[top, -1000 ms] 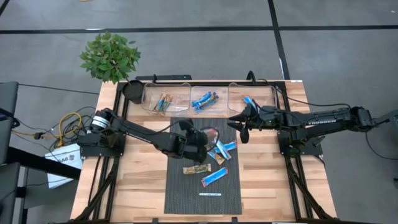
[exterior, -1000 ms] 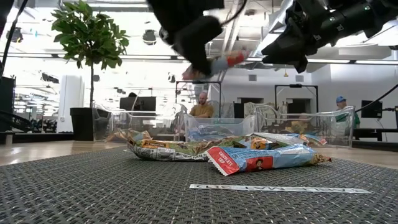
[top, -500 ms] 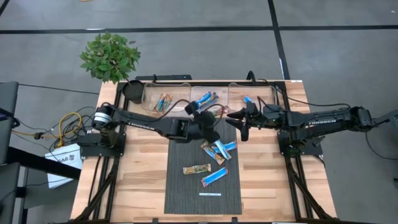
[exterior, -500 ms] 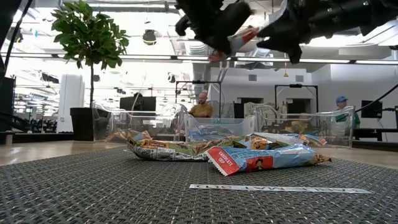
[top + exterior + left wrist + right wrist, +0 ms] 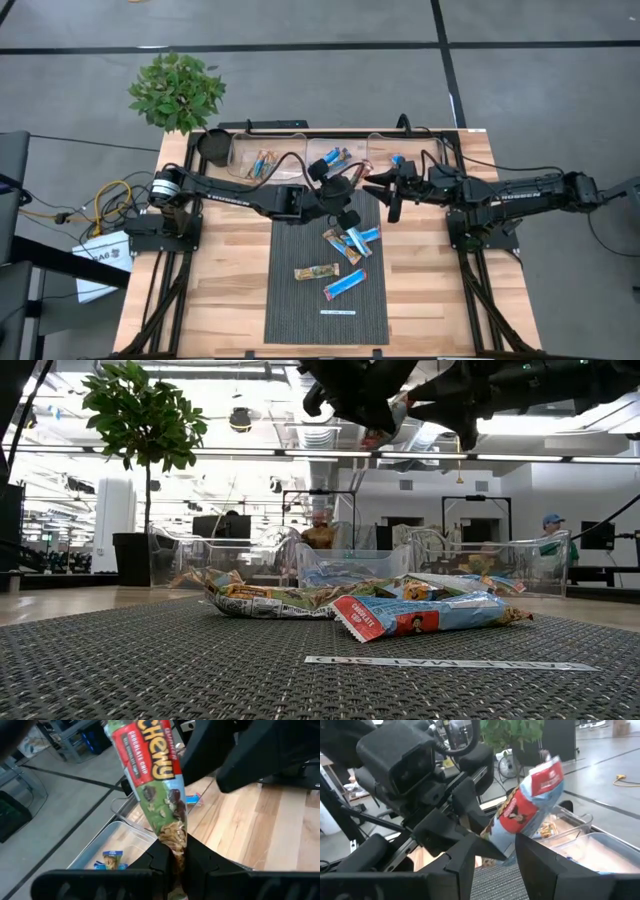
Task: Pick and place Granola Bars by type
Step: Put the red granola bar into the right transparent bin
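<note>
Granola Bars (image 5: 350, 240): most lying in a loose heap on the dark woven mat (image 5: 300, 310), with a tan one (image 5: 315, 271) and a blue one (image 5: 345, 284) near it, towards the white strip (image 5: 337, 312).

Held bar (image 5: 155, 775) up in the air over the mat's far end, pinched at its lower end by the left gripper (image 5: 177, 852), clamped tight on the wrapper. Right gripper (image 5: 495, 842) nose to nose with the left, open just short of the same bar's other end.

Along the table's (image 5: 230, 290) far edge, three clear bins:
- left bin (image 5: 240, 150) with tan bars,
- middle bin (image 5: 312, 148) with blue ones,
- right bin (image 5: 430, 150) with a single blue bar.

Both arms crowded just in front of the middle and right bins. Potted plant (image 5: 178, 90) on the table at the far left corner. In the room behind, a seated person (image 5: 547, 525) in a blue cap.

Readable on the held bar: "Chewy" in yellow letters, "CHOCOLATE CHIP" on red. "CHOCOLATE CHIP" also on the red end of a bar (image 5: 400, 622) at the front of the heap. Writing on the white strip not legible.
</note>
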